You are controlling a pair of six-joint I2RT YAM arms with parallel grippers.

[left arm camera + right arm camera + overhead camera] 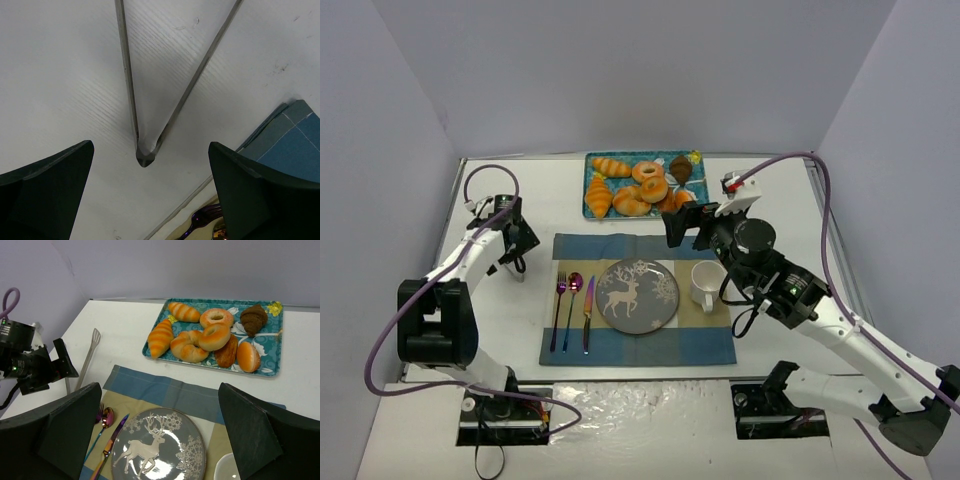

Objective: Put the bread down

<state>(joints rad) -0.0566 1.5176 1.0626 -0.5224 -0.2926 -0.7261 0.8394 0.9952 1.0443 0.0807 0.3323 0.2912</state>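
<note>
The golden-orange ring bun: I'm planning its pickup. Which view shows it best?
The right wrist view: the ring bun is large and unobstructed on the tray. The top view shows the ring bun small; the left wrist view misses it.

tray (272, 347): back of tabletop (780, 190), behind placemat (640, 345)
bread (212, 339): on tray, near its middle
plate (637, 295): middle of placemat
cup (708, 283): on placemat, just right of plate
fork (559, 310), spoon (572, 305), knife (588, 312): side by side, left of plate
tongs (145, 157): on tabletop, left of placemat
</note>
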